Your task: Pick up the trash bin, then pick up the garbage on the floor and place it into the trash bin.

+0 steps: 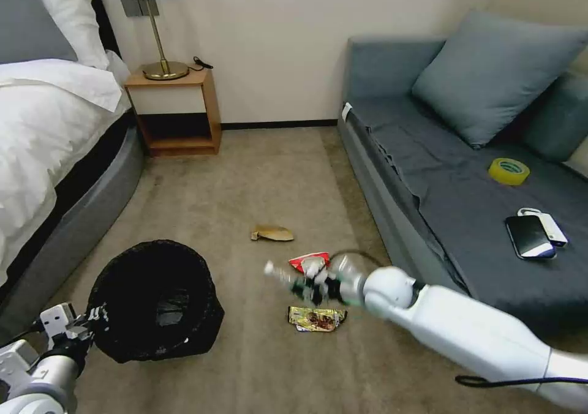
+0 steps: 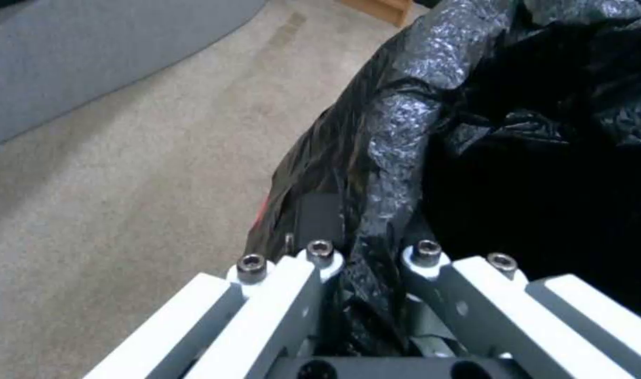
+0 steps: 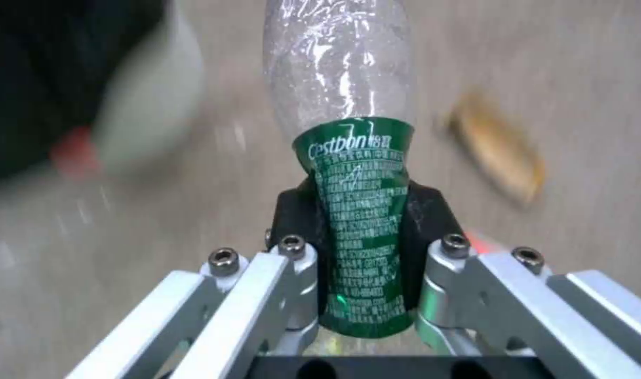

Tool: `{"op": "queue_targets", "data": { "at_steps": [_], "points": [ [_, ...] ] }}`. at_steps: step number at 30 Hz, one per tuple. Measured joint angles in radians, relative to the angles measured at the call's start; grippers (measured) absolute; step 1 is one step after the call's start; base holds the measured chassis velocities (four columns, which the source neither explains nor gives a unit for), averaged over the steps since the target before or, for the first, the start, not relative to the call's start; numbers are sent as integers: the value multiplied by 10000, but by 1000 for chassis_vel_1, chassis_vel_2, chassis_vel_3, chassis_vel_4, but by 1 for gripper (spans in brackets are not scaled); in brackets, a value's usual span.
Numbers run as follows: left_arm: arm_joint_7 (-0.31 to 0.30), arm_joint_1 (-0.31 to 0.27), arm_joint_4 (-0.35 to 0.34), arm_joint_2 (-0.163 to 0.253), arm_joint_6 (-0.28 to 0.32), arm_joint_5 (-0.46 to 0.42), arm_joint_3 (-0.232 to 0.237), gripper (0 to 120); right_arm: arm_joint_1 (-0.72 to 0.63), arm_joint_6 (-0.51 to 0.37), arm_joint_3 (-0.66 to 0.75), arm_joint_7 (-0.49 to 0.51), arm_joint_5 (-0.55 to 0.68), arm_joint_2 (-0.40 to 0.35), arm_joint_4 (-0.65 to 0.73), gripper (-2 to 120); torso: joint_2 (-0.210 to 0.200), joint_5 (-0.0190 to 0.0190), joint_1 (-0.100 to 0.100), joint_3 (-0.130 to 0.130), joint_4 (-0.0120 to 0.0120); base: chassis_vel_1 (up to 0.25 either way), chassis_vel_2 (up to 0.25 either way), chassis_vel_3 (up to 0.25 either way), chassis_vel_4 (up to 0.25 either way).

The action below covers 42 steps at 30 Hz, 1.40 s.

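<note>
My left gripper (image 1: 92, 323) (image 2: 366, 231) is shut on the rim of the trash bin (image 1: 154, 299) (image 2: 475, 105), pinching its black bag liner; the bin hangs tilted at the lower left of the head view. My right gripper (image 1: 312, 286) (image 3: 362, 210) is shut on the clear bottle (image 1: 294, 282) (image 3: 355, 173) at its green label, held above the floor with the white cap pointing toward the bin. Three pieces of garbage lie on the carpet: tan crumpled paper (image 1: 272, 234) (image 3: 499, 150), a red-white packet (image 1: 306, 259) behind the gripper, and a yellow-brown wrapper (image 1: 316, 319) just below it.
A grey sofa (image 1: 459, 206) on the right carries a yellow tape roll (image 1: 509, 171) and a black phone (image 1: 529, 236). The bed (image 1: 55, 132) lies to the left, and a wooden nightstand (image 1: 177, 111) with a lamp stands by the far wall. Open carpet lies between them.
</note>
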Motion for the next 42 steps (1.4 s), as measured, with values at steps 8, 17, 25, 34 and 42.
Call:
{"op": "queue_targets", "data": {
  "at_steps": [8,17,25,34,42],
  "points": [
    [-2,-73,56,-37,12,222,170,4,546,-275,558,570,1605,119,2262,16,1,0,0,0,0,0,0,0,0],
    [-12,-96,-36,-101,71,296,497,4,1588,-506,-1055,1193,2663,1009,3775,16,0,-2,0,0,-1,0,0,0,0],
    [5,1,-139,-125,77,266,576,4,1935,-450,-2266,1357,2294,2337,2778,16,0,-1,0,0,1,0,0,0,0],
    [65,55,-160,-124,65,103,539,4,1821,-218,-2980,1185,1721,3593,1456,16,1,-1,-1,0,2,0,0,0,0],
    [96,69,-191,-66,59,-21,520,4,1383,123,-3144,834,981,3766,467,16,0,-1,0,0,0,0,0,0,0]
  ]
}}
